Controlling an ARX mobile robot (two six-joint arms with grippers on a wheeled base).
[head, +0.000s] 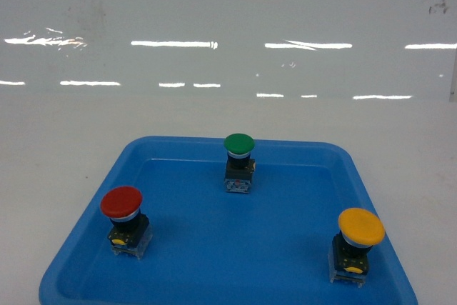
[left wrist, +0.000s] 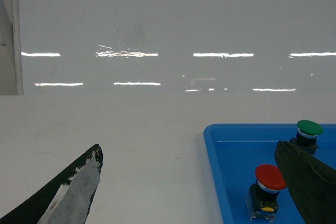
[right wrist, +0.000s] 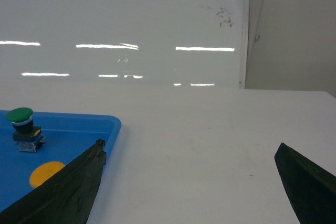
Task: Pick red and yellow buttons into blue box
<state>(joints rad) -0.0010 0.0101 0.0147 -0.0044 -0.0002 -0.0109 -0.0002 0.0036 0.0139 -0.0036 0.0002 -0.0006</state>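
Standing upright, caps up, red button point(head: 121, 202) and yellow button point(head: 360, 227) are sitting in the tray point(head: 285, 255); both grippers point(left wrist: 189, 182) point(right wrist: 189, 174) are gaping wide, holding nothing.

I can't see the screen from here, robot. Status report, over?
Left pincer open, right pincer open, both empty. Red button and yellow button upright in shallow blue tray, untouched. Green button between them, farther back. Blue box is that tray.

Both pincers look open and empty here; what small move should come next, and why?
Probably lower the left pincer toward the red button: it stands untouched in the shallow tray on that arm's side, while the yellow button sits right. That tray is the blue box.
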